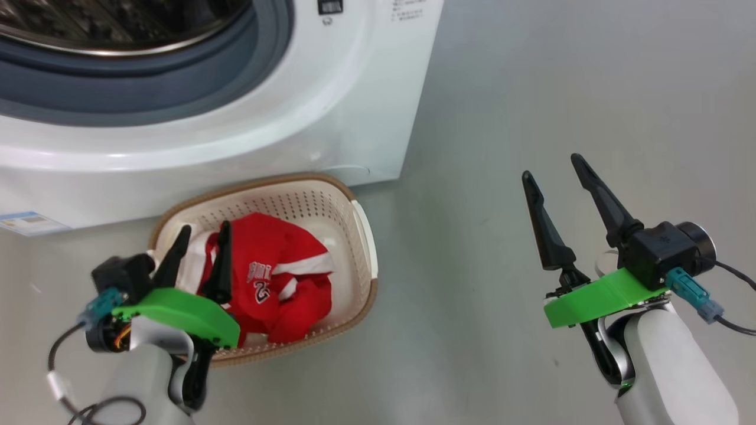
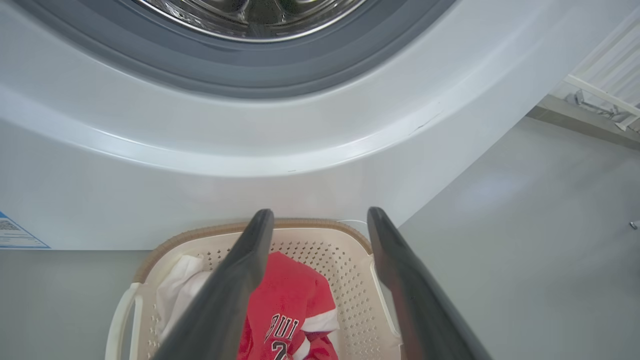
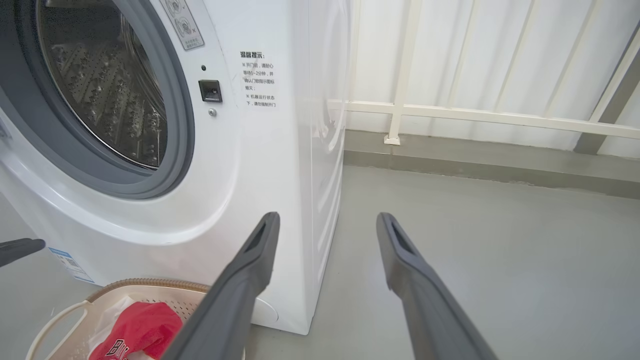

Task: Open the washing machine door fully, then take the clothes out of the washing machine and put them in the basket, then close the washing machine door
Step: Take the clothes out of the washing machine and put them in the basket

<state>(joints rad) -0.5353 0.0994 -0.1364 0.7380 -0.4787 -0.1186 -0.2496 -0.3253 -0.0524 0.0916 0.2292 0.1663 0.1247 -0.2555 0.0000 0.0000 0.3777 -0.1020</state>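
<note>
A smooth grey floor (image 1: 549,100) spread out, matt and faintly mottled, with a soft pale sheen in places. At its far edge ran a low grey kerb (image 3: 480,157), slightly darker along its front face. Behind the kerb stood a white ribbed wall (image 3: 465,45), its panels running vertically. In front of the wall a white horizontal rail (image 3: 500,118) crossed low down, joined by a white upright post (image 3: 404,65) whose foot rested on the kerb. At the right a grey slanted bar (image 3: 606,105) came down to the kerb. A small dark speck (image 1: 555,361) marked the floor.
</note>
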